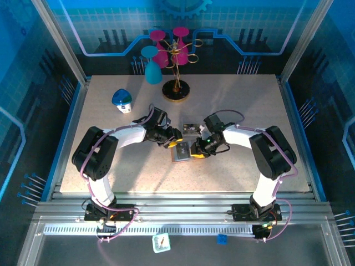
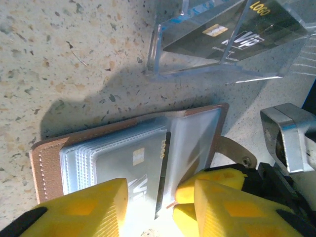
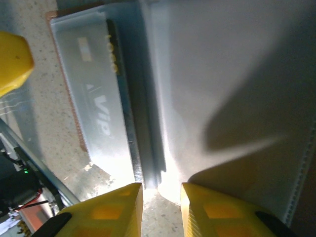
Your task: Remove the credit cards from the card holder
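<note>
Straddling the open card holder (image 2: 47, 168) with left gripper (image 2: 158, 212) fingers (image 2: 94, 207) partly open. Holding right gripper (image 3: 162, 197) fingers (image 3: 108, 212) narrowly apart at a clear sleeve (image 3: 222, 74) edge; cannot tell whether pinching. Lying mid-bench (image 1: 233, 100), long axis about 9-to-3, dark credit card (image 2: 138, 168) sleeved. Hemmed at 1 o'clock by a clear box (image 2: 158, 49); open at 10.
</note>
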You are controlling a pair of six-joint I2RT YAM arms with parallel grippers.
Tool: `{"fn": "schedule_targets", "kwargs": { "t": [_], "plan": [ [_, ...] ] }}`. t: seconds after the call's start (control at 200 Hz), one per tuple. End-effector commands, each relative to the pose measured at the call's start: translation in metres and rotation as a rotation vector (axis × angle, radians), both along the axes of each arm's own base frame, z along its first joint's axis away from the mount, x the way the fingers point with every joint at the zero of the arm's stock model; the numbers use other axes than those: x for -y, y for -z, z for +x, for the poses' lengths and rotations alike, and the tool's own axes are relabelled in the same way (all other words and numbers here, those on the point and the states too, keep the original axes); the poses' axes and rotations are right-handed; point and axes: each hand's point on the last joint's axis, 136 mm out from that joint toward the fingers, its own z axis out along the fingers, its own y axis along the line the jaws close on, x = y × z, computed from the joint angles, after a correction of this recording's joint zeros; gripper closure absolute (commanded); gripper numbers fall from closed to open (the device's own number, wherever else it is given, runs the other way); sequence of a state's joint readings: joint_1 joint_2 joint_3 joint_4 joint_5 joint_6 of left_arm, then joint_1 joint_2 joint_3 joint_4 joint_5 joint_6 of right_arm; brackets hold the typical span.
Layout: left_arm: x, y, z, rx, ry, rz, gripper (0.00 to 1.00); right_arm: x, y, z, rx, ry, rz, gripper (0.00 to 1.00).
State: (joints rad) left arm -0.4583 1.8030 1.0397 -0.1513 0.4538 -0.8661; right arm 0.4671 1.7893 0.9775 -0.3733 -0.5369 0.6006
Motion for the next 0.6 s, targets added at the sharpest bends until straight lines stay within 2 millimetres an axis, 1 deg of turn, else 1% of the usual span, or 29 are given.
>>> {"fn": "schedule_targets", "kwargs": {
  "t": [0.0,0.04,0.14,0.265,0.32,0.425,0.52,0.595],
  "plan": [
    [0.010,-0.009,-0.010,0.003,0.028,-0.026,0.62,-0.014,-0.039,0.014,0.050,0.011,0.105,0.73],
    [0.013,-0.008,-0.013,-0.003,0.033,-0.025,0.64,-0.016,-0.045,0.018,0.058,0.012,0.117,0.73],
    [0.017,-0.003,-0.020,-0.016,0.036,-0.018,0.70,-0.020,-0.052,0.024,0.064,0.011,0.134,0.73],
    [0.018,0.007,-0.031,-0.032,0.032,0.004,0.78,-0.022,-0.051,0.032,0.067,0.000,0.125,0.73],
    [0.017,0.010,-0.035,-0.036,0.031,0.016,0.80,-0.017,-0.047,0.036,0.069,0.000,0.100,0.74],
    [0.014,0.015,-0.041,-0.042,0.027,0.032,0.81,-0.003,-0.037,0.039,0.079,0.002,0.030,0.73],
    [0.011,0.015,-0.043,-0.040,0.023,0.042,0.82,0.010,-0.027,0.038,0.068,0.007,-0.013,0.74],
    [0.010,0.014,-0.042,-0.036,0.025,0.047,0.82,0.017,-0.020,0.036,0.053,0.016,-0.018,0.74]
  ]
}}
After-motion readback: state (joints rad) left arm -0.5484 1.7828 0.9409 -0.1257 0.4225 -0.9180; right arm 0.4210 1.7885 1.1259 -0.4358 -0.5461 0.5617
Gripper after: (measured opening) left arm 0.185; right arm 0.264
